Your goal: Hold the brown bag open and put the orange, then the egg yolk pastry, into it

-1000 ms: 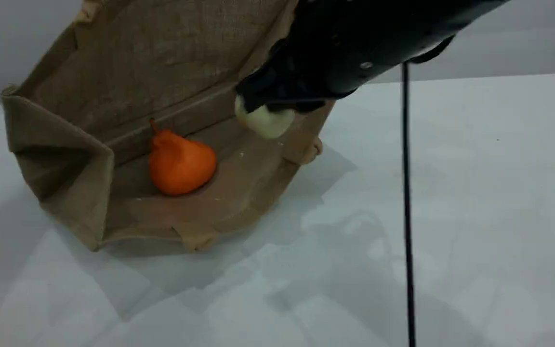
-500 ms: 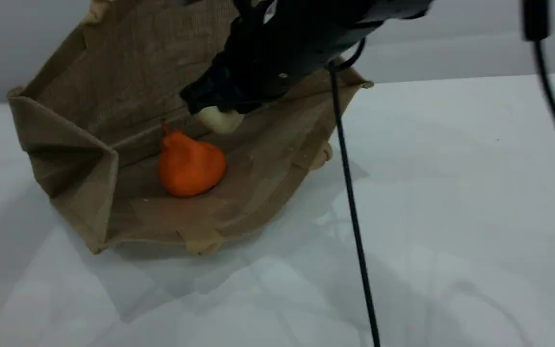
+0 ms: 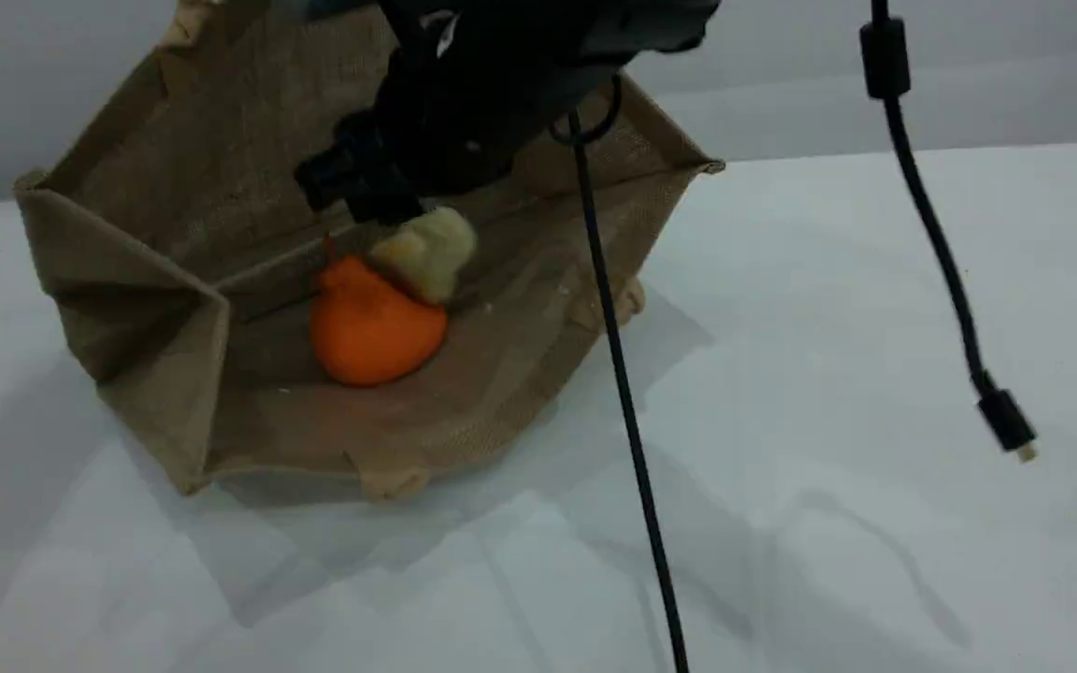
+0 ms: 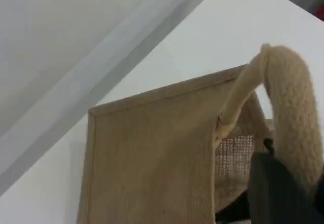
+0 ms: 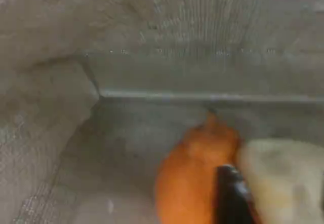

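Note:
The brown bag (image 3: 174, 178) lies on its side with its mouth toward the camera, held wide. My left gripper (image 4: 283, 183) is shut on the bag's padded tan handle (image 4: 291, 107), lifting the upper wall. The orange (image 3: 372, 327) rests on the lower wall inside. The egg yolk pastry (image 3: 428, 250) sits against the orange's upper right, just below my right gripper (image 3: 361, 192), which is inside the bag with its jaws open. In the right wrist view a dark fingertip (image 5: 230, 193) stands between the orange (image 5: 195, 178) and the egg yolk pastry (image 5: 283, 178).
A black cable (image 3: 627, 393) hangs from the right arm across the bag's right side down to the frame's bottom. A second cable ends in a loose plug (image 3: 1006, 425) above the white table (image 3: 875, 280).
The right arm went left and deeper into the bag carrying the pastry. Its jaws opened and the pastry now lies against the orange. The cables swung left.

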You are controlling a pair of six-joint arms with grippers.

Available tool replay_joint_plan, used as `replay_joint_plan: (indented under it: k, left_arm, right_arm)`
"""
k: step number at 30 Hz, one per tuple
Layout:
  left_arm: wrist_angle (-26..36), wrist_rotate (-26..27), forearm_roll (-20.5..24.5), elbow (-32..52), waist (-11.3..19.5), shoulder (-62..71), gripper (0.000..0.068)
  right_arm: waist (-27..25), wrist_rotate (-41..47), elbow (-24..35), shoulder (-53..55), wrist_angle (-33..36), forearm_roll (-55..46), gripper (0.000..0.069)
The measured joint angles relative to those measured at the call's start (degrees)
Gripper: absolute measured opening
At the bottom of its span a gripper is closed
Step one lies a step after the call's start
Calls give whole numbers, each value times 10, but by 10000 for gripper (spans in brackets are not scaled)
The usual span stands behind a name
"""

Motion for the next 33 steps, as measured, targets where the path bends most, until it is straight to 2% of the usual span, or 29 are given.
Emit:
replay_joint_plan:
  k: [3, 6, 11, 21, 26, 33]
  left_arm:
    - [0, 0, 1, 0, 0, 0, 80]
    - [-1, 0, 1, 0, 0, 0, 80]
    - [0, 0, 1, 0, 0, 0, 80]
    - [0, 1, 1, 0, 0, 0, 80]
    - [0, 1, 1, 0, 0, 0, 80]
    - [0, 1, 0, 0, 0, 0, 80]
  right_arm:
    - [0, -2, 0, -2, 16, -4, 530]
    - [-4, -18, 1, -15, 52, -24, 588]
    - [-21, -22, 1, -64, 143, -73, 580]
    - [-22, -22, 1, -176, 341, -125, 573]
    - [-22, -21, 1, -240, 386, -132, 573]
    - [-31, 33, 1, -324, 433, -217, 573]
